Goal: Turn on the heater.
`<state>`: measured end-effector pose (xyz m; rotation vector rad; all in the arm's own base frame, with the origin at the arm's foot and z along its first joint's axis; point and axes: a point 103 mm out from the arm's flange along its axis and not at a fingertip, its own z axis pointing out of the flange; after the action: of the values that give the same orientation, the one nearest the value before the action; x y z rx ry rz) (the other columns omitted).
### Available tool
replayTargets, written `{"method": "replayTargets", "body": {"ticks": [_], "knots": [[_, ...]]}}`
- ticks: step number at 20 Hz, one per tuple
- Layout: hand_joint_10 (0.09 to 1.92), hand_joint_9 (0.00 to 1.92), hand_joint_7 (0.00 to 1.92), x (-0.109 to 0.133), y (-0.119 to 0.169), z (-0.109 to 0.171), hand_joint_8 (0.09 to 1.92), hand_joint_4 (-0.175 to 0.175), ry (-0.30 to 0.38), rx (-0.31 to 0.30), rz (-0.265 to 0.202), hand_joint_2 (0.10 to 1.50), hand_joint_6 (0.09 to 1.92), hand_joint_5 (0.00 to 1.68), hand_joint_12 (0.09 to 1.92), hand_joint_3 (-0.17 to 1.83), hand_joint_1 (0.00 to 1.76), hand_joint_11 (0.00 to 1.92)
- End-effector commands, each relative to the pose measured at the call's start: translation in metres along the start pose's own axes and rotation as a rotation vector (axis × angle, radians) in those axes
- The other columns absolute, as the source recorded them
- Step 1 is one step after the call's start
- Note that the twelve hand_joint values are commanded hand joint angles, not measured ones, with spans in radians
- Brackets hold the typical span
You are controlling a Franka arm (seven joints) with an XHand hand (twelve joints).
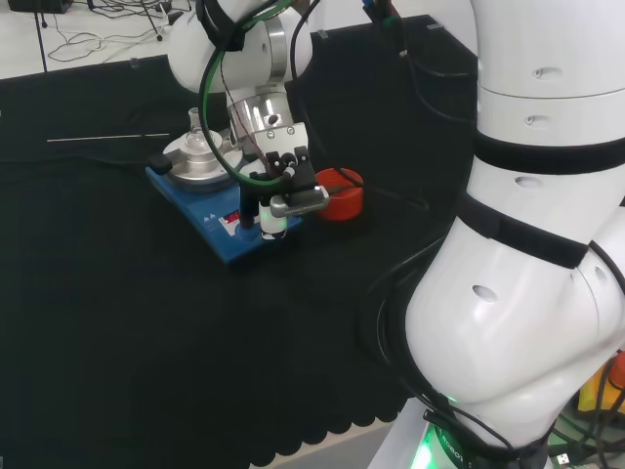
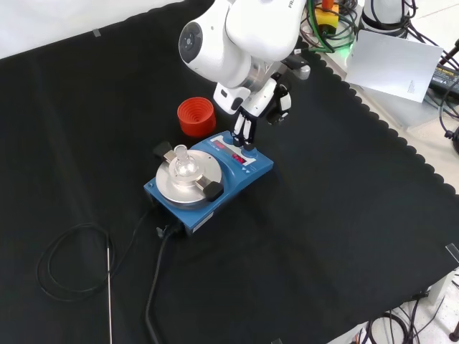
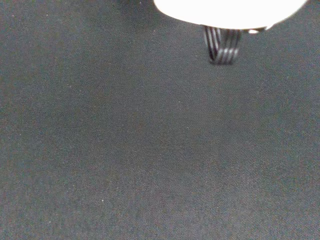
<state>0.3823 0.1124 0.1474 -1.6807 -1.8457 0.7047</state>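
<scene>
- Black cloth [image 2: 344,236] is covering the whole bench I am working over, and in the front view its scalloped edge is running along the right side, with pale floor and a tangle of cables beyond it.
- I am seeing the blue heater [image 2: 208,183] sitting near the middle of the cloth in the front view, with a round silver plate on top and a small clear glass flask [image 2: 183,163] standing on that plate.
- The hand [image 2: 247,129] is coming down from the top of the front view, its fingers extended downward with the tips at the heater's control panel, where a red strip is showing; they are curling round nothing and holding nothing.
- In the head view the hand [image 1: 276,200] is hanging over the near right corner of the heater [image 1: 220,210], fingertips touching or just above the panel; I cannot tell which.
- A red ribbed ring [image 2: 196,117] is resting on the cloth just beside the heater, farther off in the front view.
- A black cable [image 2: 72,265] is looping away from the heater's near left corner, and a thin metal rod [image 2: 109,294] is lying beside it.
- The wrist view is looking at plain dark cloth [image 3: 150,150] under a blurred white part of the hand [image 3: 230,10].
</scene>
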Motion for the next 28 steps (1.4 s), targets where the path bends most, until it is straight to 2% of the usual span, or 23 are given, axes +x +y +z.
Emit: {"method": "replayTargets", "body": {"ticks": [1,4,7,13,17,28], "knots": [[1.66,1.83,1.70,0.012,0.001,0.000,1.69,-0.078,-0.015,0.005,0.009,0.61,0.09,0.40,1.39,1.07,1.44,1.74],[1.65,1.83,1.70,0.004,0.002,0.002,1.69,-0.078,-0.008,0.010,0.006,0.61,0.09,0.40,1.39,1.07,1.44,1.74],[1.65,1.83,1.70,0.013,0.003,0.002,1.69,-0.078,-0.017,0.017,0.017,0.61,0.09,0.40,1.39,1.07,1.44,1.74],[1.65,1.83,1.70,-0.004,0.007,0.008,1.69,-0.078,0.004,0.027,0.014,0.61,0.09,0.41,1.39,1.07,1.44,1.74],[1.65,1.83,1.70,-0.006,0.004,0.006,1.69,-0.079,0.010,0.026,0.011,0.61,0.09,0.41,1.39,1.07,1.44,1.74],[1.65,1.83,1.70,0.003,-0.020,-0.038,1.69,-0.079,0.014,-0.074,-0.011,0.61,0.10,0.43,1.39,1.06,1.43,1.74]]}}
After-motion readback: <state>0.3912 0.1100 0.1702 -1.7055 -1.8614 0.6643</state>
